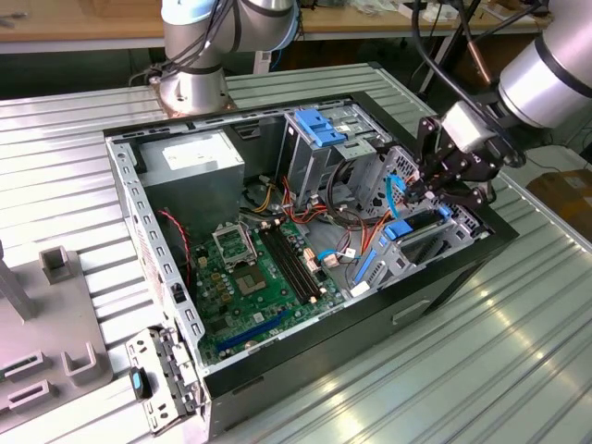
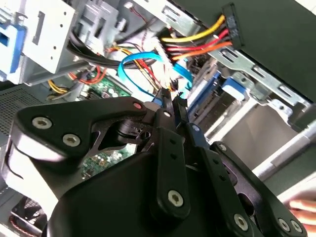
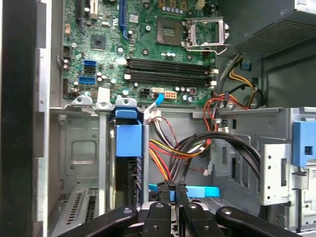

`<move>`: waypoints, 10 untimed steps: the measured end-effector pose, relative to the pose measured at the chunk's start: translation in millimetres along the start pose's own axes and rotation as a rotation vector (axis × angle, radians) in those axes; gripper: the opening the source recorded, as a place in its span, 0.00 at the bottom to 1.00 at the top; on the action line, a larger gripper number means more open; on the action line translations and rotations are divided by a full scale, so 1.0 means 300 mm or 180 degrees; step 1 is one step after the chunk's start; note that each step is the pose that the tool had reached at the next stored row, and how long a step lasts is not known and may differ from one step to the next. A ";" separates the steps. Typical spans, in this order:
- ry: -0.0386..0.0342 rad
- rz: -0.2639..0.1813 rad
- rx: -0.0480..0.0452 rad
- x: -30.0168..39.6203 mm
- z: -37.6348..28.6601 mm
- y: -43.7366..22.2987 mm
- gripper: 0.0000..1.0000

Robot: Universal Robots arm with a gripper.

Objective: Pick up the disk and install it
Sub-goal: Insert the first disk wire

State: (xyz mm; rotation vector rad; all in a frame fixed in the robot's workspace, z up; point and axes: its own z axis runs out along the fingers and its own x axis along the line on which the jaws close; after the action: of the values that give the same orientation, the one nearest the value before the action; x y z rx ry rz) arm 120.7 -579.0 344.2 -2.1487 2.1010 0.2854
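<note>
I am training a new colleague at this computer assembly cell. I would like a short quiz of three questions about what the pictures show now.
1. True or false: the jaws of the gripper stand wide open.
2. What runs between the jaws? A. a thin blue cable B. a screwdriver C. a memory stick
3. Fill in: the motherboard is coloured ____.
Key: 1 false; 2 A; 3 green.

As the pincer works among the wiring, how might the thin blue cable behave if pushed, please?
The blue cable loops loosely, so it probably flexes aside. It looks thin, so likely light. It runs among other wires, so it may snag.
</note>
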 end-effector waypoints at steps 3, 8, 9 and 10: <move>0.0176 0.0008 -0.0002 -0.004 -0.012 0.001 0.16; 0.0431 0.0020 -0.0007 -0.006 -0.020 0.001 0.16; 0.0431 0.0020 -0.0007 -0.006 -0.020 0.001 0.16; 0.0431 0.0020 -0.0007 -0.006 -0.020 0.001 0.16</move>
State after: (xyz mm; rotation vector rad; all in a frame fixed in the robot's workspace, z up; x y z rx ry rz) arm 120.6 -578.5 350.4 -2.2214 2.1788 0.1465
